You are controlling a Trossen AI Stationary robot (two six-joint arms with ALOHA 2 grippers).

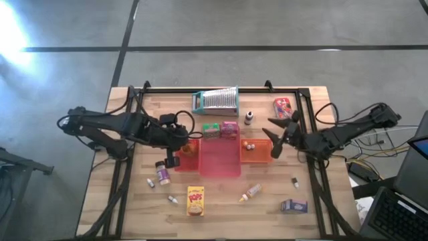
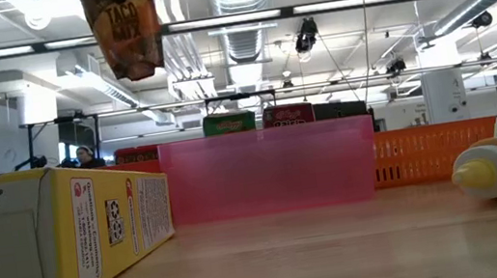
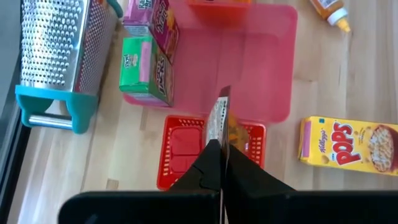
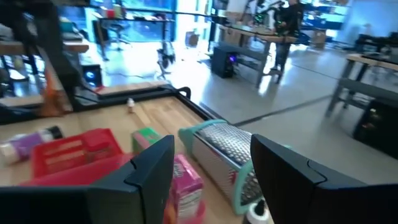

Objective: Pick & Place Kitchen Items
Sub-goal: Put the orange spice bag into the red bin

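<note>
A brown taco mix packet (image 2: 123, 30) hangs in the air over the red basket (image 3: 183, 149), with my left gripper (image 3: 221, 163) shut on it. In the high view this gripper (image 1: 179, 151) is left of the pink tray (image 1: 219, 159). My right gripper (image 1: 277, 134) stands open above the table's right side by the orange basket (image 1: 255, 152), nothing between its fingers (image 4: 149, 168). A green box (image 1: 211, 130) and a pink box (image 1: 229, 128) stand at the pink tray's far end. The yellow Pops box (image 1: 194, 201) lies on its side near the front edge. My left gripper pinches the packet's upper end (image 3: 219, 134) between its two shut fingers, which slant down from the table's left. The packet shows edge-on in the wrist view. It hangs below the fingers, lifted clear above the red basket.
A silver grater (image 1: 216, 100) with a teal frame lies at the far edge. A red box (image 1: 283, 107), a small dark bottle (image 1: 249, 118), a spice jar (image 1: 161, 173), a yellow squeeze bottle (image 1: 250, 193) and a blue-purple box (image 1: 293, 206) lie scattered on the wood.
</note>
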